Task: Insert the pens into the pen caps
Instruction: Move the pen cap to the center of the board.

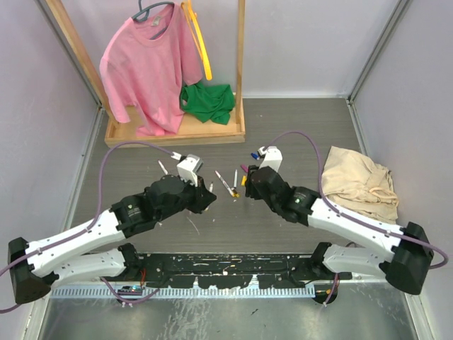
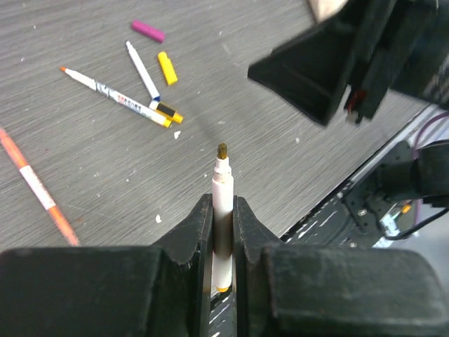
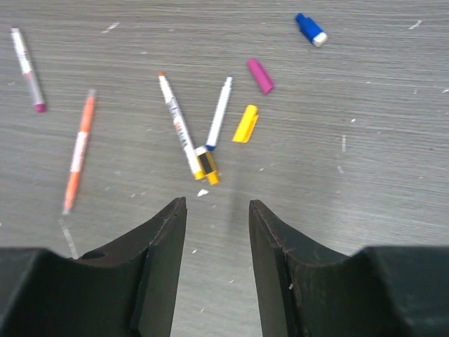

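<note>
Reaching from the near left toward the centre, the left arm lies low over the bench (image 1: 297, 134), its claw (image 2: 223, 205) clenched on a yellow-tipped pen (image 2: 222, 172) whose tip points away from the wrist. Loose on the bench between the arms lie an orange pen (image 3: 77, 151), an orange-tipped pen (image 3: 179, 126) and a blue-ended pen (image 3: 219, 109), then a yellow cap (image 3: 245, 123), a magenta cap (image 3: 260, 76) and a blue cap (image 3: 310, 29). The right arm stretches in from the near right, its claw (image 3: 217, 207) released with jaws apart, hanging above these pieces.
</note>
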`<state>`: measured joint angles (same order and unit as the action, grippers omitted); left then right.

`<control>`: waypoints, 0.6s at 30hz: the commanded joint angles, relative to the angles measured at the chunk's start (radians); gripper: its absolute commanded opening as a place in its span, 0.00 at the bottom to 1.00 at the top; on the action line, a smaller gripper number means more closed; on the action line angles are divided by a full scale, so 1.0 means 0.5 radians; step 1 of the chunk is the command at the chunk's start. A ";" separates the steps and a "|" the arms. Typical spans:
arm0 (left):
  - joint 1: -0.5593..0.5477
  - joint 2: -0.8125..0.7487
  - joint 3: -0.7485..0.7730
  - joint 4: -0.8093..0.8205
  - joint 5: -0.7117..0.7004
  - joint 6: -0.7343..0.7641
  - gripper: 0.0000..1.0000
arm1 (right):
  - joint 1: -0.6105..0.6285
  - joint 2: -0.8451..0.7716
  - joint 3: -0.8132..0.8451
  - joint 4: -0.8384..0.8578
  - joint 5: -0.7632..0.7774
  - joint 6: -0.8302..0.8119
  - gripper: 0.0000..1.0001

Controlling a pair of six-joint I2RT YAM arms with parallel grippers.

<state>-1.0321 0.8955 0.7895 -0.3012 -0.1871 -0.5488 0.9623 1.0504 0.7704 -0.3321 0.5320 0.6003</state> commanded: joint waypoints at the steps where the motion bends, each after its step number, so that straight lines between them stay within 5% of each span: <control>1: 0.005 0.118 0.060 -0.067 0.024 0.151 0.00 | -0.225 0.202 0.179 0.008 -0.203 -0.172 0.46; 8: 0.002 0.261 0.048 -0.019 0.105 0.225 0.00 | -0.491 0.596 0.210 0.225 -0.471 -0.247 0.40; 18: 0.002 0.370 0.066 -0.039 0.170 0.321 0.00 | -0.540 1.049 0.388 0.362 -0.608 -0.318 0.40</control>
<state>-1.0321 1.0813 0.7963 -0.3405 -0.1223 -0.4232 0.6968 1.5539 0.8967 -0.2344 0.2634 0.4656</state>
